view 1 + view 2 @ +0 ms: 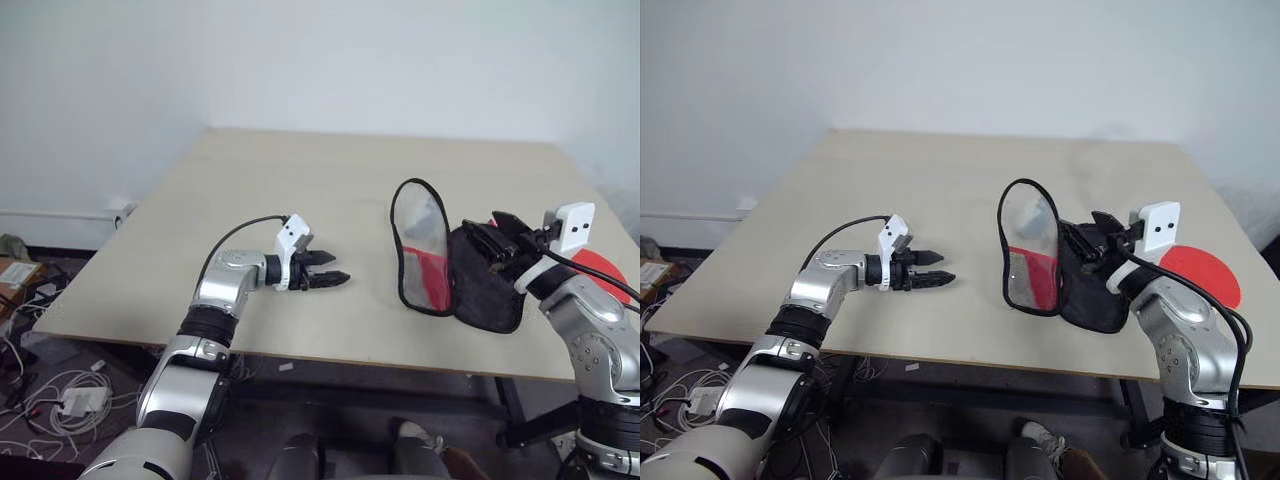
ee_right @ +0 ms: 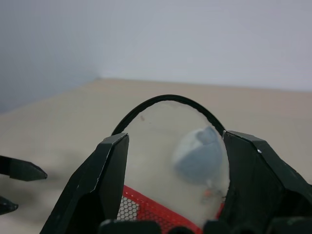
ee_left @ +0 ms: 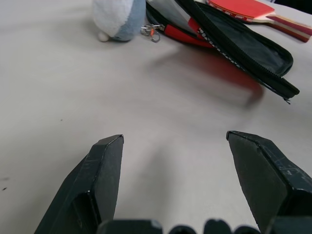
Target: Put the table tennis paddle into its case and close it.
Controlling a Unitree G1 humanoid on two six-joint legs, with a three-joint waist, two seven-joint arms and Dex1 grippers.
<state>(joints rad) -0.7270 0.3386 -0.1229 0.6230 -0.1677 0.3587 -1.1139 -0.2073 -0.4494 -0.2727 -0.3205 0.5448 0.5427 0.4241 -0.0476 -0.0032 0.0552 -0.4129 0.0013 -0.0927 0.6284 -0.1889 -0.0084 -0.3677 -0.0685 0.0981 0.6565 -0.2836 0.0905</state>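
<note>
Both arms are built of silver-grey metal shells joined by black ribbed collars; the left arm (image 1: 215, 300) carries a thin black cable arching from its forearm to a small white box at the wrist; the right arm (image 1: 1175, 325) bears a similar white box with two dark dots and thicker black cables looping beside it; each ends in two black, wedge-shaped fingers (image 3: 90, 180), scuffed along their edges.

Matt pale wood table (image 1: 300, 200), soft fabric case (image 1: 480, 285) with mesh panel.
</note>
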